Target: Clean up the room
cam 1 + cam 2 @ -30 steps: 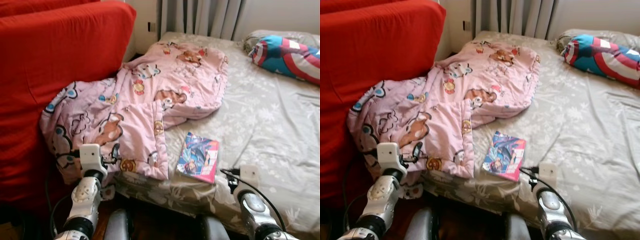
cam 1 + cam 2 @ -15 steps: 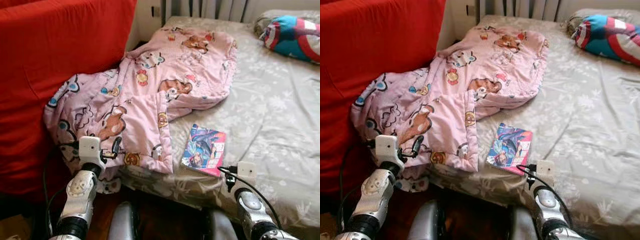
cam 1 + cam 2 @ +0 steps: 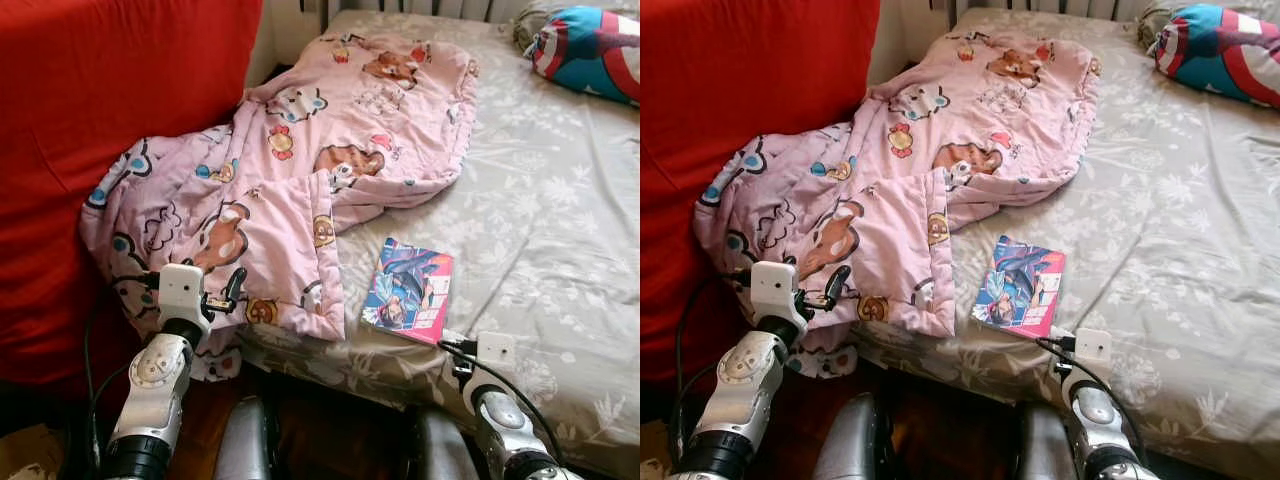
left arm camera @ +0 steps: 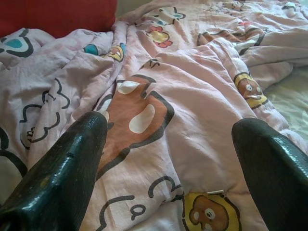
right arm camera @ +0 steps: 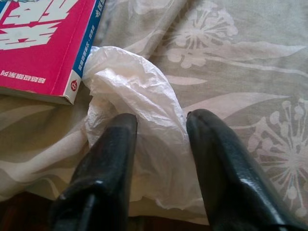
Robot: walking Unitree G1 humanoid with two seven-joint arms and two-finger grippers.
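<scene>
Bedroom scene: a bed [image 3: 560,230] in grey floral sheeting beside a red sofa [image 3: 110,130]; the book [image 3: 408,303] serves as landmark throughout.

Right gripper [image 5: 159,159]: your two black fingers stand a little apart, straddling a crumpled white plastic bag [image 5: 139,110] that lies on the sheet just beside the book's spine corner, at the near edge of the bed. You have not clamped it; film shows between the fingers. Judged thin, light and slippery, it should crush to nothing, so close on the bunched ridge between the fingers, not on a loose flap, and keep clear of the book's cover.

Left gripper [image 4: 168,159]: your fingers are spread wide over the pink cartoon-print quilt [image 3: 300,190], which lies well to the left of the book and spills off the bed's corner against the sofa. Soft and bulky, it probably needs a deep pinch on a thick fold.

Beyond the book, at the far right of the bed, lies a shield-pattern pillow [image 3: 590,50].
</scene>
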